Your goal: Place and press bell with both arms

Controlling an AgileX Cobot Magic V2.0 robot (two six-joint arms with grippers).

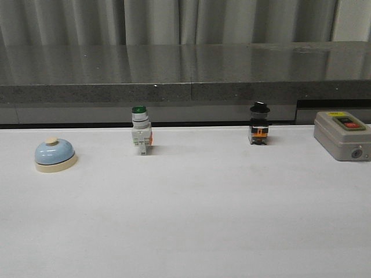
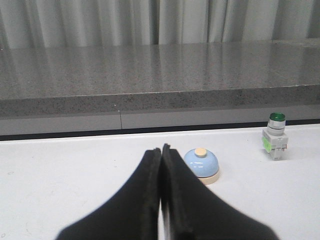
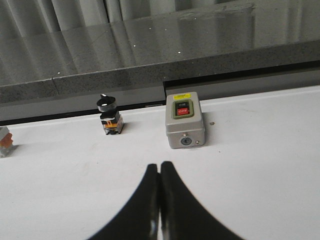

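**Bell sits untouched at the bench's left; both end effectors pressed together**

In the front view the light-blue desk bell point(image 1: 55, 154) sits upright on the white bench point(image 1: 191, 220), out toward 9 o'clock from the bench's middle, its cream button on top and cream base flat on the surface. No arm shows in that view.

Along the far edge stand three other controls. The green-capped push-button switch point(image 1: 141, 130) is at about 11 o'clock, well apart from the bell. The black-capped selector switch point(image 1: 259, 124) is at about 1 o'clock. The grey on/off switch box point(image 1: 342, 135) lies toward 2 o'clock, at the right edge.

The left end effector point(image 2: 161, 150) has its two dark fingers pressed together, holding nothing; in its wrist view the bell appears just beside the fingertips, partly hidden behind them. The right end effector point(image 3: 159, 166) is likewise closed and empty, with the switch box and black-capped switch beyond it.
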